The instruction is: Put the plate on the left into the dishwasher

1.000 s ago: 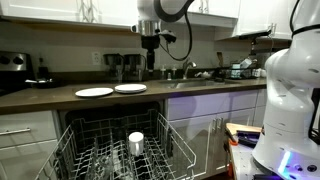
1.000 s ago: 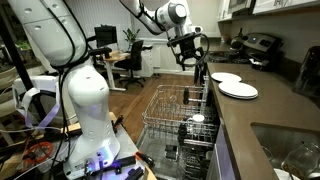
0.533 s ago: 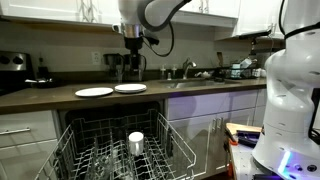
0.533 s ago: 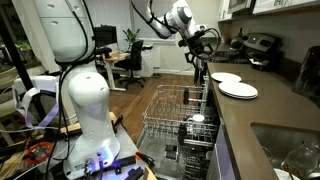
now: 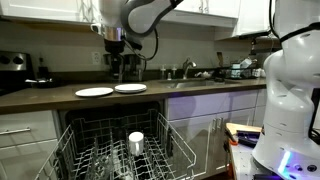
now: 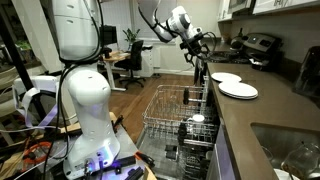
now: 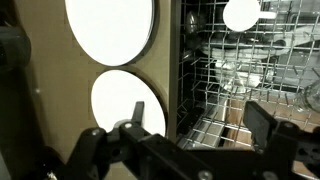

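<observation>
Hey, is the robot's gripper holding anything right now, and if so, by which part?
Nothing is held. The gripper hangs open and empty above the counter; the plate and the second plate lie flat on it, untouched.

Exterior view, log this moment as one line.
pincer: open, empty, above counter | left plate: on counter, untouched | dishwasher: open, rack pulled out | phase: pre-grasp
</observation>
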`<state>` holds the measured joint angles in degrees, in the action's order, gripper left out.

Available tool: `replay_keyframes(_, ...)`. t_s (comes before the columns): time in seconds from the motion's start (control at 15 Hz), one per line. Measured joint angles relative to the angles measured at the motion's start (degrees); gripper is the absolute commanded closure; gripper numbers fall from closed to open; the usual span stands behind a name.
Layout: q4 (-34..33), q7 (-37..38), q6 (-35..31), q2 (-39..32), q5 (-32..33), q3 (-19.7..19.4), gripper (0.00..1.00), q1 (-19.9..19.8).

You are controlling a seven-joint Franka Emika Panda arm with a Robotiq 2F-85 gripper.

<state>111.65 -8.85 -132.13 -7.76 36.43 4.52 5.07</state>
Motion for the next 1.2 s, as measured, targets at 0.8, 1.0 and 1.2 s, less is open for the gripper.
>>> replay_keyframes(0.8, -2.36, -0.04, -0.05, -2.62, 3.40, -1.68, 0.00, 0.01)
replay_keyframes(1.0, -6.26, -0.04, -1.04, -6.35, 6.80, -2.68, 0.00, 0.00)
replay_keyframes(1.2, -11.37, -0.09, -3.10, -11.18, 8.70, -2.87, 0.00, 0.05)
